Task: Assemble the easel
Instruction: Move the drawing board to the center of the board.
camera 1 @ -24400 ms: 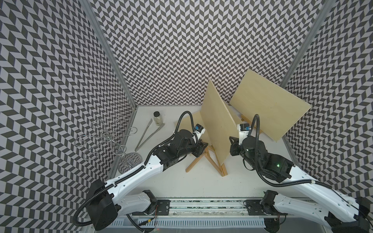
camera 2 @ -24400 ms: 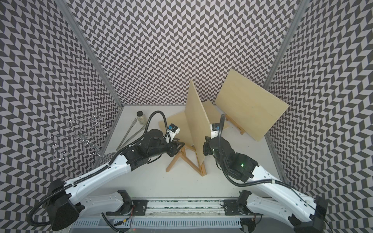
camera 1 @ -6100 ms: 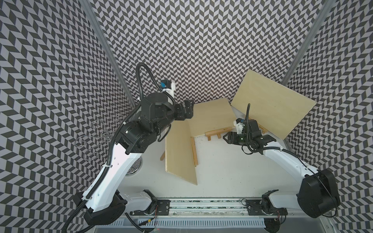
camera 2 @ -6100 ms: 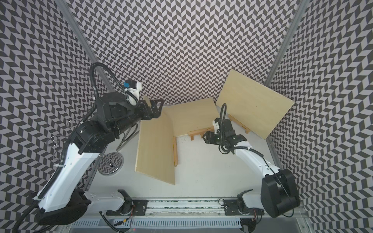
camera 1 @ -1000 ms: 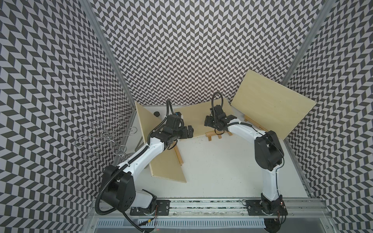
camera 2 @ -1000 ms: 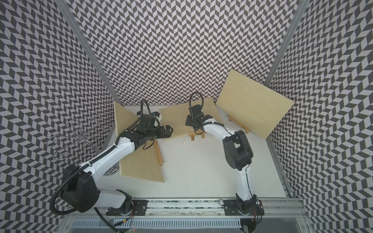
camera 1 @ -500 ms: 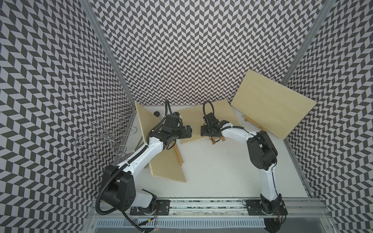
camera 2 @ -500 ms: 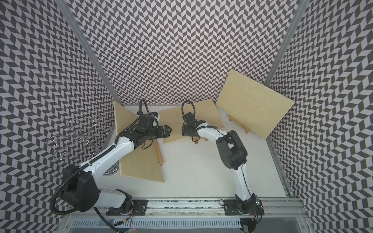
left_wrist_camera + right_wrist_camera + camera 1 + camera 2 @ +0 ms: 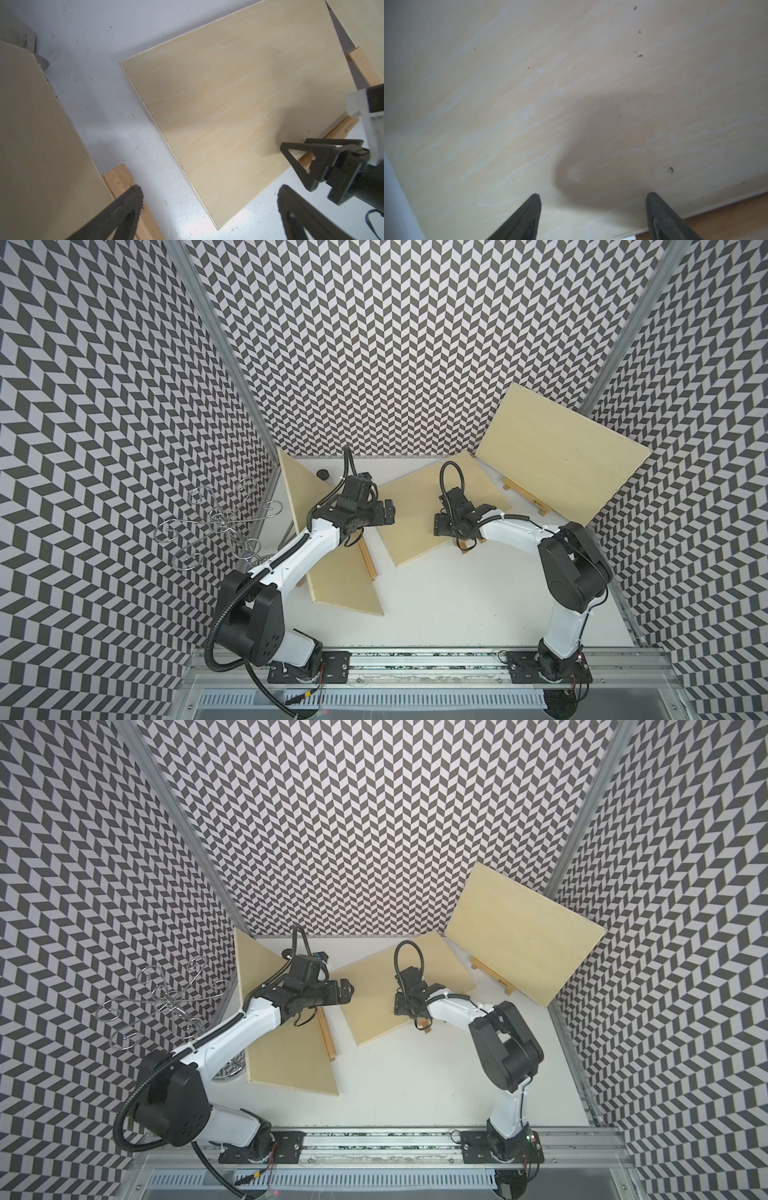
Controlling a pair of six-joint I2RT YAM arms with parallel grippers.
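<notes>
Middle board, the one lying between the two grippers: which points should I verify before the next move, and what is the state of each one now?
1. Left gripper open and empty: ok.
2. Right gripper open and empty: ok, jaws apart over the middle board.
3. Right fingertips clear of the board's surface: cannot tell.
4. Grippers apart from each other: ok, bare board shows between them.
5. The middle board upright: not ok, it lies down.
6. Wooden frame free to grasp: cannot tell, only a strip shows beyond the board's edge.
</notes>
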